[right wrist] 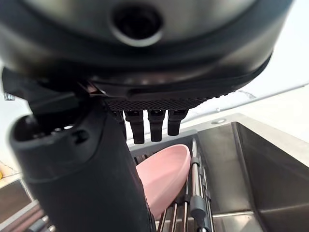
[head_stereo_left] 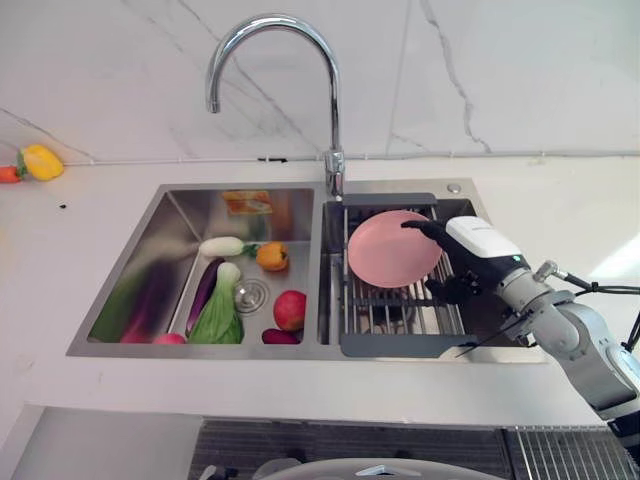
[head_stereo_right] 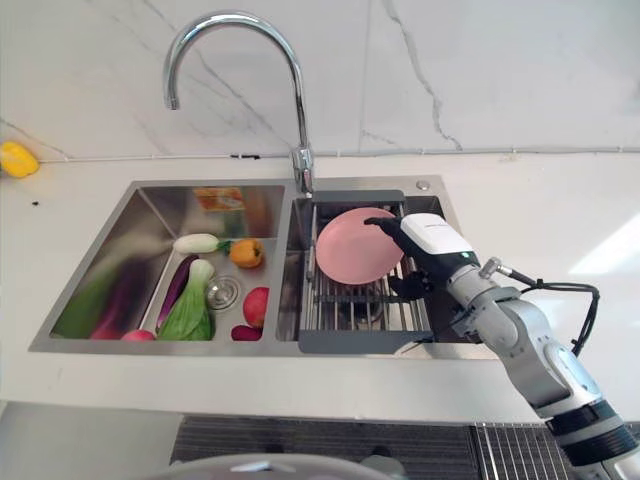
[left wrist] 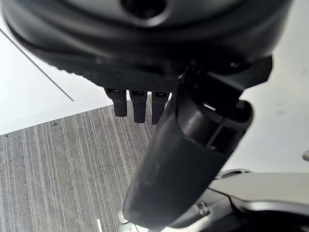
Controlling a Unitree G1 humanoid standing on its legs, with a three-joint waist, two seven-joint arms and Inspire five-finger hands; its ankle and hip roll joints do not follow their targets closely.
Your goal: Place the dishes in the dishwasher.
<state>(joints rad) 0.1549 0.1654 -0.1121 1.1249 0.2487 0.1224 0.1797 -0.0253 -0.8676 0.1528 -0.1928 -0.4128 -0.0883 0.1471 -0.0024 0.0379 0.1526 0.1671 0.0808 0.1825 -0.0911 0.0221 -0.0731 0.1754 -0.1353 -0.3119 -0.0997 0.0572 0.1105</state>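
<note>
A pink plate point(head_stereo_left: 390, 250) lies in the dark wire rack point(head_stereo_left: 385, 318) set in the sink's right basin. My right hand point(head_stereo_left: 480, 245) is at the plate's right edge, with a finger lying over the upper rim and the thumb lower down beside the rack. In the right wrist view the fingers point(right wrist: 150, 123) reach out straight above the plate point(right wrist: 166, 174) and the thumb point(right wrist: 82, 169) stands apart, so the hand is open. My left hand point(left wrist: 193, 145) hangs open over a grey wooden floor.
The left basin point(head_stereo_left: 150, 250) holds a white radish point(head_stereo_left: 222, 246), an orange pepper point(head_stereo_left: 272, 256), an eggplant point(head_stereo_left: 205, 290), a leafy green point(head_stereo_left: 220, 315) and a red apple point(head_stereo_left: 290, 310). A tall chrome faucet point(head_stereo_left: 330, 100) rises behind the sink. A wire rack point(head_stereo_left: 570, 452) shows below the counter's front edge.
</note>
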